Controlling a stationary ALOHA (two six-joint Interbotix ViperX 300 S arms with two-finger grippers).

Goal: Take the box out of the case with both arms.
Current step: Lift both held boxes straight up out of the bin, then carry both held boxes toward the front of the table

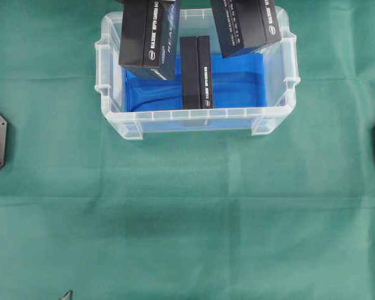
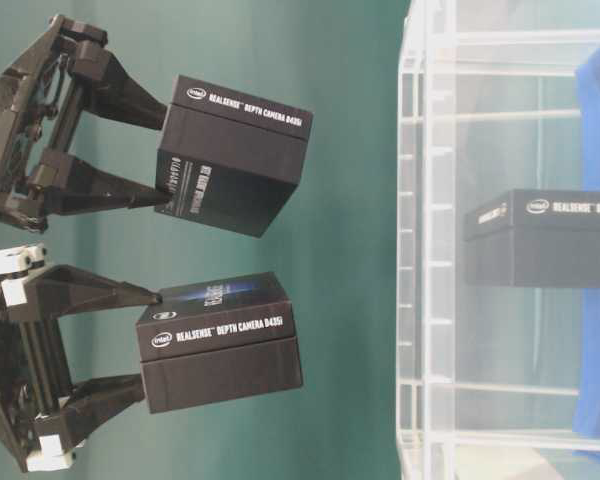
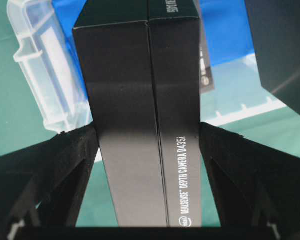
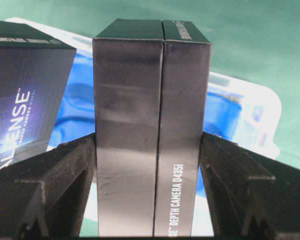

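Black box filling left wrist view, left gripper clamping its 2 broad faces, jaws spread wide to match; spine reading "REALSENSE DEPTH CAMERA D435i" with Intel logo; right gripper pinching second box same way, same lettering; both boxes hanging above case, likely lifted clear of rim; third box standing on edge inside case, at middle of blue sheet, so 1 box probably remaining; green cloth lying under case.
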